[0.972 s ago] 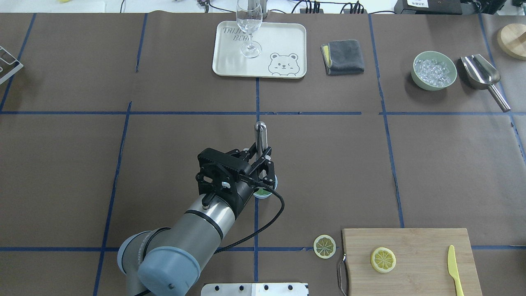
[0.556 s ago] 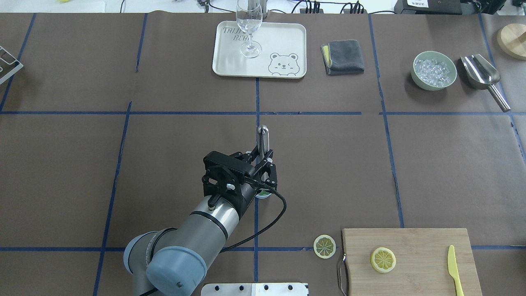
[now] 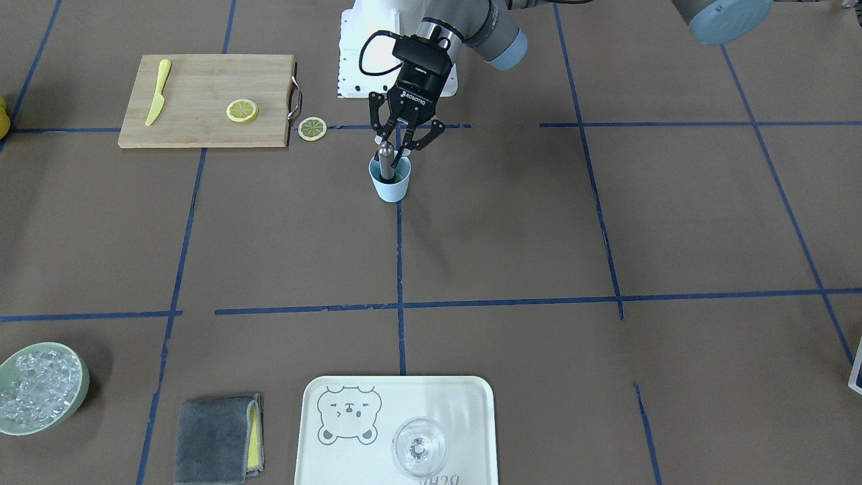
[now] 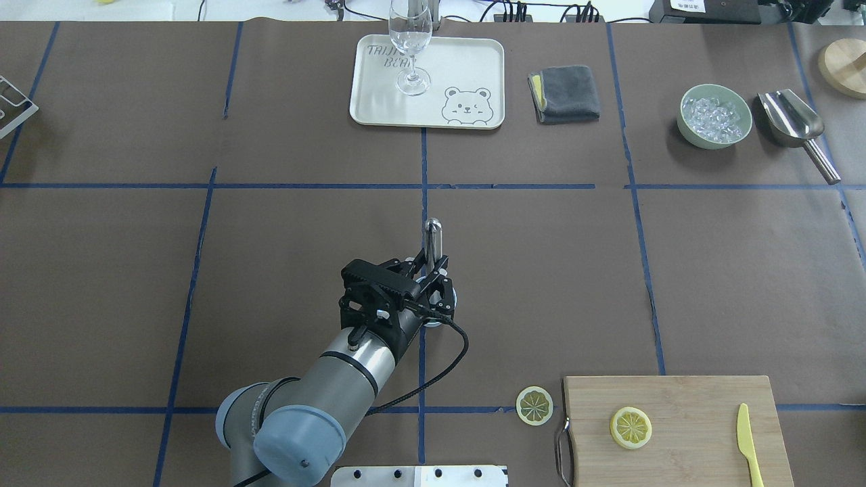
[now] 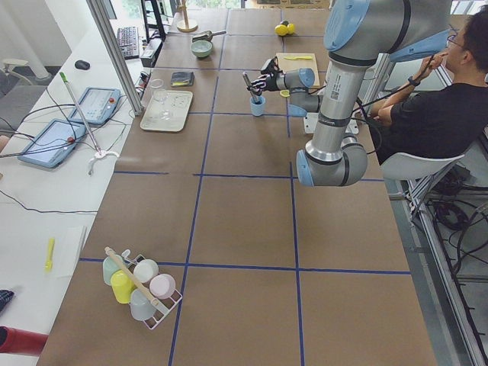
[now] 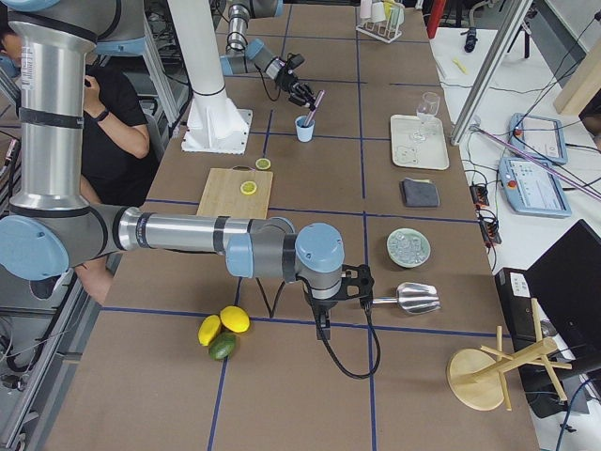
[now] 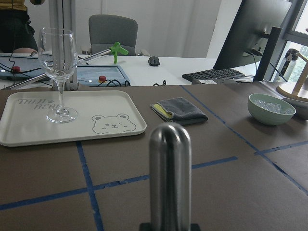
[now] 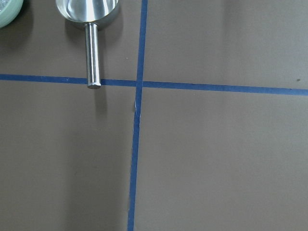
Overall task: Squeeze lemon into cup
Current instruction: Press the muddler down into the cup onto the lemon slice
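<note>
Left gripper [image 3: 397, 141] directly above cup [image 3: 390, 187]; fingers clamped on steel rod [image 3: 385, 162]; rod's lower end inside cup; cup on blue tape line, mid-table. Lemon slice [image 3: 242, 110] on cutting board [image 3: 195, 81]; second slice [image 3: 312, 128] on table just beside board handle. Right gripper [image 6: 364, 284] near scoop [image 6: 413, 298]; its fingers are open.

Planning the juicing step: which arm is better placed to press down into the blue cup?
Left. The left gripper grips the metal pestle standing in the cup. The right gripper hangs far off beside the scoop at the table's end.
</note>
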Robot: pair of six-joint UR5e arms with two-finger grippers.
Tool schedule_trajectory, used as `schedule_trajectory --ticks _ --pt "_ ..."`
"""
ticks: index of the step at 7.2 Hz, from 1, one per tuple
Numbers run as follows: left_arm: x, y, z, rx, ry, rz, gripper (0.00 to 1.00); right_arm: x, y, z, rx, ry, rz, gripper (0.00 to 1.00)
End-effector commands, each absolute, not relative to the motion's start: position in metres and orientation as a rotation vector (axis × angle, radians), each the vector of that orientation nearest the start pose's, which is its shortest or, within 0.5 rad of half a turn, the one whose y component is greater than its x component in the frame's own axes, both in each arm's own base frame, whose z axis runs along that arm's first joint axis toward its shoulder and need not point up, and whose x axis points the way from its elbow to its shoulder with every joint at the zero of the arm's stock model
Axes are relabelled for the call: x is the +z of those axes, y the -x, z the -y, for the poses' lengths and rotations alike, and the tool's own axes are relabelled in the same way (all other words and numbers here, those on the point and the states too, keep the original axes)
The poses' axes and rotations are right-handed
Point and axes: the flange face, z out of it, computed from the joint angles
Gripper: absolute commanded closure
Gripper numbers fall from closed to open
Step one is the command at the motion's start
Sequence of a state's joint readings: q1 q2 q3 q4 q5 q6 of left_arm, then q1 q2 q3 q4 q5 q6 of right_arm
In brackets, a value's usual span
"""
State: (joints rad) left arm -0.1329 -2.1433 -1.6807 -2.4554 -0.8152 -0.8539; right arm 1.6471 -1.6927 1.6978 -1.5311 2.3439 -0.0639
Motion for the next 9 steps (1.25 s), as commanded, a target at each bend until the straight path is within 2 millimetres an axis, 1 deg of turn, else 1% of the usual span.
schedule_trajectory --ticks 1,2,3,4,5,6,7,8,9 --pt "0.144 -0.544 0.275 -0.085 -1.155 -1.151 1.0 0.648 -0.099 0.437 -0.003 -0.101 0.769 0.0" --pt "0.127 -0.52 0.279 -0.076 -1.204 -1.154 1.0 0.648 -0.1 0.437 -0.003 -0.102 0.769 0.0" --pt "0.118 -0.501 0.292 -0.096 -1.234 -1.151 1.0 0.648 -0.1 0.437 -0.006 -0.105 0.767 0.0" --pt "0.116 -0.488 0.311 -0.106 -1.246 -1.148 1.0 0.647 -0.1 0.438 -0.004 -0.105 0.767 0.0" --pt "0.137 -0.473 0.341 -0.062 -1.219 -1.124 1.0 0.647 -0.1 0.438 -0.002 -0.105 0.766 0.0" --pt "0.188 -0.454 0.369 -0.012 -1.149 -1.079 1.0 0.647 -0.101 0.439 -0.003 -0.106 0.766 0.0" --pt "0.229 -0.424 0.392 0.021 -1.031 -1.102 1.0 0.647 -0.101 0.439 -0.003 -0.106 0.766 0.0" --pt "0.264 -0.388 0.408 0.064 -0.907 -1.092 1.0 0.645 -0.1 0.44 -0.004 -0.109 0.767 0.0" --pt "0.287 -0.351 0.425 0.098 -0.763 -1.063 1.0 0.646 -0.1 0.439 -0.003 -0.108 0.769 0.0"
